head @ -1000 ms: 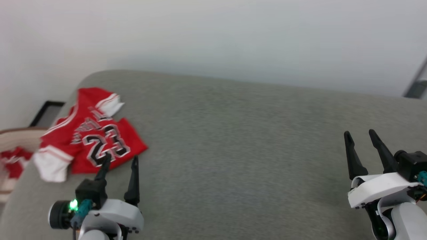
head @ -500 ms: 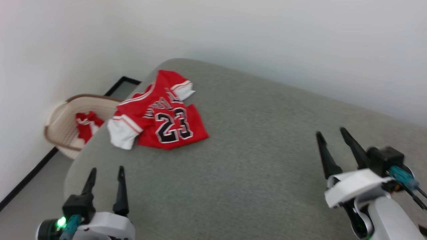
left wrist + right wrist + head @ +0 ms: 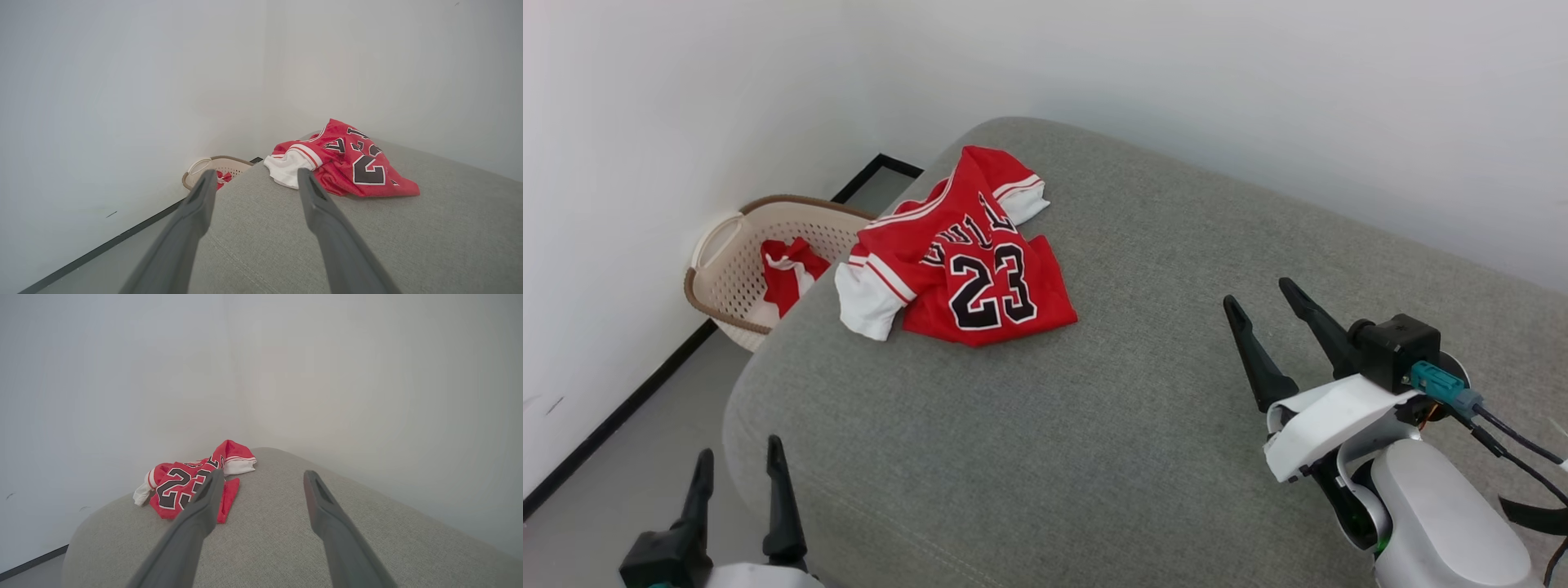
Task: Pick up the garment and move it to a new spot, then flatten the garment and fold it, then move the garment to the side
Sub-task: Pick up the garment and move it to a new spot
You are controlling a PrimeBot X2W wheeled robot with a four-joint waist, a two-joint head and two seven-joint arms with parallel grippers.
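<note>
- The garment (image 3: 964, 261) lies crumpled, its number 23 facing up, at the far left corner of the grey cushion (image 3: 1111, 408), close to the wall.
- The left gripper (image 3: 739, 447) hangs at the cushion's near left edge, fingers spread and empty, well apart from the garment.
- The right gripper (image 3: 1258, 292) hovers over the cushion's right side, likewise spread and empty.
- A pale basket (image 3: 727, 261) on the floor just beside the cushion holds a red cloth (image 3: 786, 273).

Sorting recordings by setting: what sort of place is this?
Likely a home-style room corner: grey fabric cushioned surface, crumpled red number-23 jersey on it, cream perforated laundry basket on the floor beside it.
</note>
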